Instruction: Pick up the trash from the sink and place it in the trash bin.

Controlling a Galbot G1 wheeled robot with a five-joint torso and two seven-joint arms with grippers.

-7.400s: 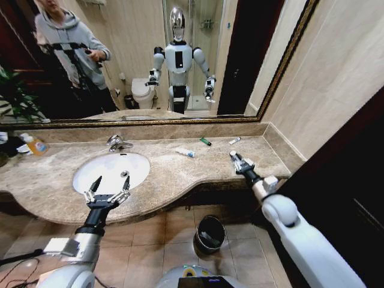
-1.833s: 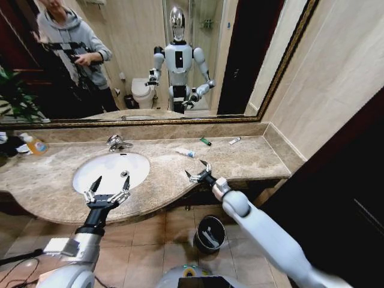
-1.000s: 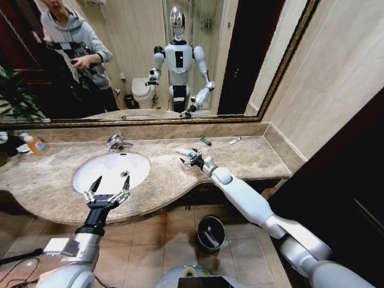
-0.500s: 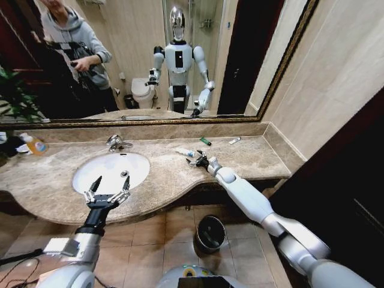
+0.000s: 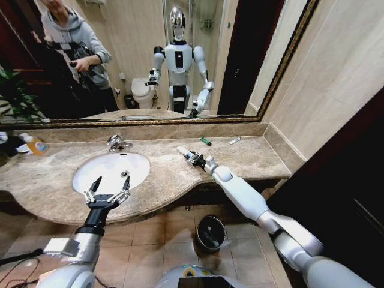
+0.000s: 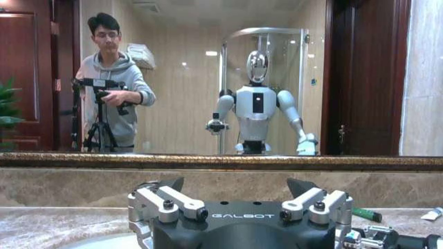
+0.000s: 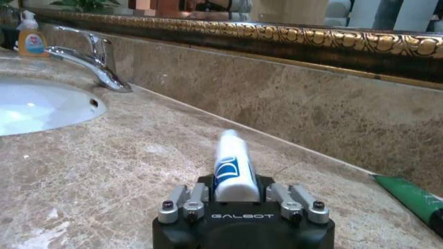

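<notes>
White tube [image 7: 232, 168] sits between my right gripper's [image 5: 193, 158] tight jaws, on the counter. My left gripper [image 5: 107, 192] hangs open by the sink [image 5: 90, 180]. The bin [image 5: 210, 233] stands below.

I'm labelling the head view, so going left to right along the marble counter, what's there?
Orange-label bottle → tap → white basin → white tube in the right end effector → green piece → small white packet.
</notes>
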